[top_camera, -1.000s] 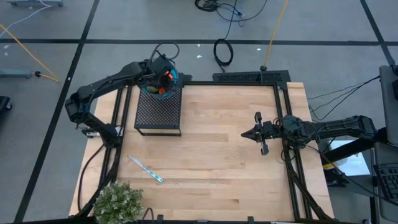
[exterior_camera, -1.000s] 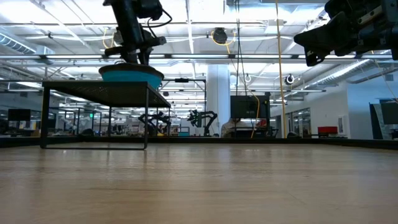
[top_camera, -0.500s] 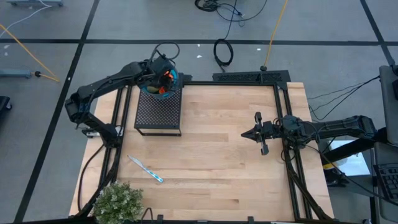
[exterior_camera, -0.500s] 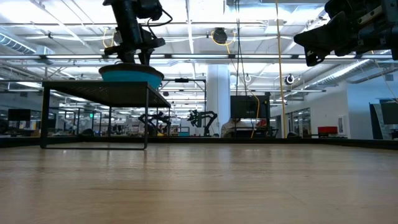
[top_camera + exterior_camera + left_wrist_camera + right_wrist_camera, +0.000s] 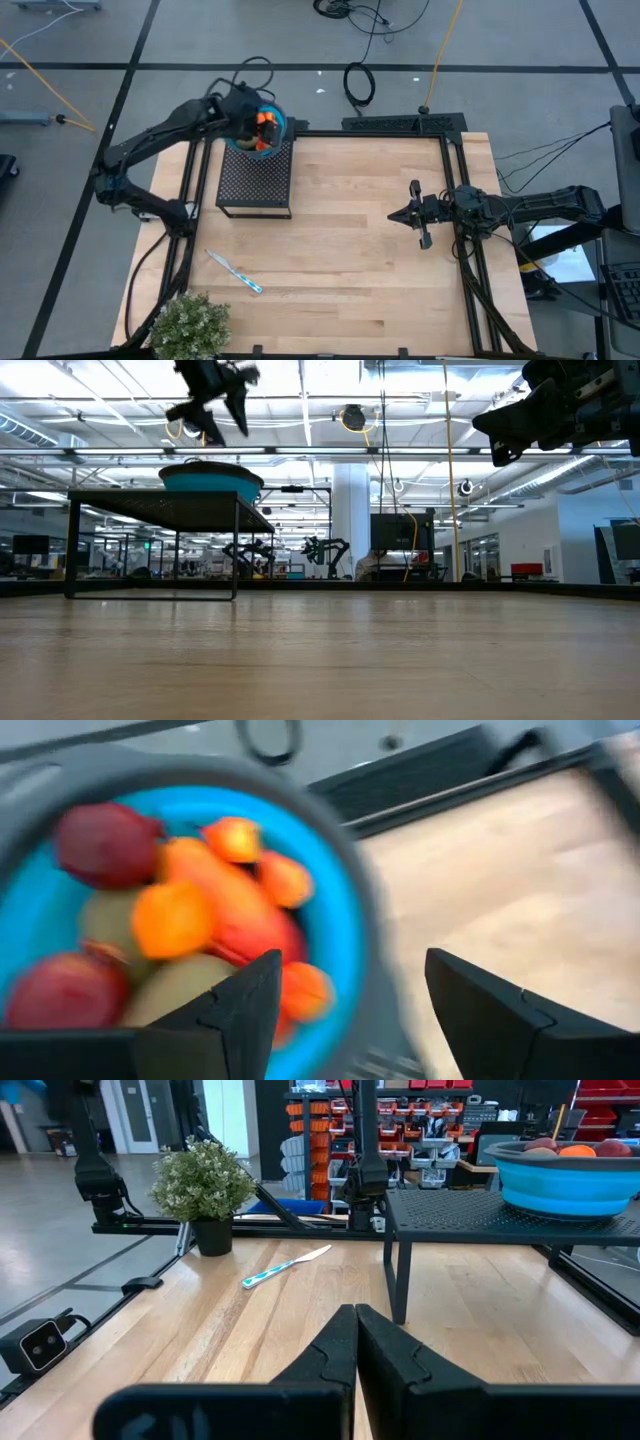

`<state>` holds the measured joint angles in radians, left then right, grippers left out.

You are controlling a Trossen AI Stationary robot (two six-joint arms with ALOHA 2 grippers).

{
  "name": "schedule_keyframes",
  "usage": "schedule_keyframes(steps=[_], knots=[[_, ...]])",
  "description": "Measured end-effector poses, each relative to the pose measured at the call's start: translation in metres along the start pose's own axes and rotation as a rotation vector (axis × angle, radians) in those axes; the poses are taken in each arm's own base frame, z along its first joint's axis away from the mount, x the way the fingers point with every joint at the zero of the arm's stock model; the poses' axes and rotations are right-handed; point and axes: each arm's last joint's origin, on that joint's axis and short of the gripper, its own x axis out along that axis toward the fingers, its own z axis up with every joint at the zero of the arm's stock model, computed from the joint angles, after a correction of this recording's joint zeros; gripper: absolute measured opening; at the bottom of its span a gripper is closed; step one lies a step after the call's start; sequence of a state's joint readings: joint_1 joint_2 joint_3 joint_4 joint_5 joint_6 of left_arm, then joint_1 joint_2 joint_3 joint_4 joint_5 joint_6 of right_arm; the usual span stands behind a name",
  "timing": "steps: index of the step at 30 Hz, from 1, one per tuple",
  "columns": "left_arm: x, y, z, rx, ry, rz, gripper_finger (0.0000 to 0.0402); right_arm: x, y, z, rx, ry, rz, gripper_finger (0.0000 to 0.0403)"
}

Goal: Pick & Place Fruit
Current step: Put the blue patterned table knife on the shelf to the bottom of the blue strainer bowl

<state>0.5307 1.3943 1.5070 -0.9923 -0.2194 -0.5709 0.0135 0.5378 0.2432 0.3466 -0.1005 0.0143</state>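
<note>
The fruit [image 5: 190,920], red, orange and olive toy pieces, lies heaped in a blue bowl [image 5: 345,935]. The bowl [image 5: 279,127] rests by its base on a black perforated stand [image 5: 255,185] at the table's far left. My left gripper [image 5: 218,422] hangs open just above the bowl [image 5: 210,482], clear of it, with nothing between its fingers [image 5: 240,1015]. In the high view it [image 5: 250,110] stands over the bowl's middle. My right gripper [image 5: 395,215] waits shut over the table's right half, pointing level toward the left.
A thin blue-and-white stick [image 5: 235,272] lies on the wood near the left front. A bushy green plant [image 5: 190,325] stands at the near left corner. Bare wood [image 5: 350,260] spreads between the stand and my right gripper [image 5: 355,1330].
My left gripper has risen out of the bowl and drawn a little toward the table's left and far edge. Its fingers have opened wide. The bowl and the fruit have stayed in place.
</note>
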Motion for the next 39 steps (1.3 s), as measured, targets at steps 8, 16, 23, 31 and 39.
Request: schedule_keyframes(steps=[8,16,23,31,39], knots=[[-0.049,-0.028,-0.023,-0.102,0.034,-0.257,0.0248,0.000,0.000,0.000,0.000,0.000,0.000,0.0000],[-0.070,-0.063,-0.059,-0.210,0.160,-0.375,0.0248,0.000,0.000,0.000,0.000,0.000,0.000,0.0000],[-0.083,-0.090,-0.093,-0.354,0.227,-0.369,0.0248,0.000,0.000,0.000,0.000,0.000,0.001,0.0000],[-0.084,-0.117,-0.131,-0.474,0.293,-0.312,0.0248,0.000,0.000,-0.001,0.000,0.003,0.000,0.0000],[-0.066,-0.132,-0.170,-0.594,0.414,-0.082,0.0248,-0.002,0.000,-0.017,0.005,0.047,0.004,0.0000]])
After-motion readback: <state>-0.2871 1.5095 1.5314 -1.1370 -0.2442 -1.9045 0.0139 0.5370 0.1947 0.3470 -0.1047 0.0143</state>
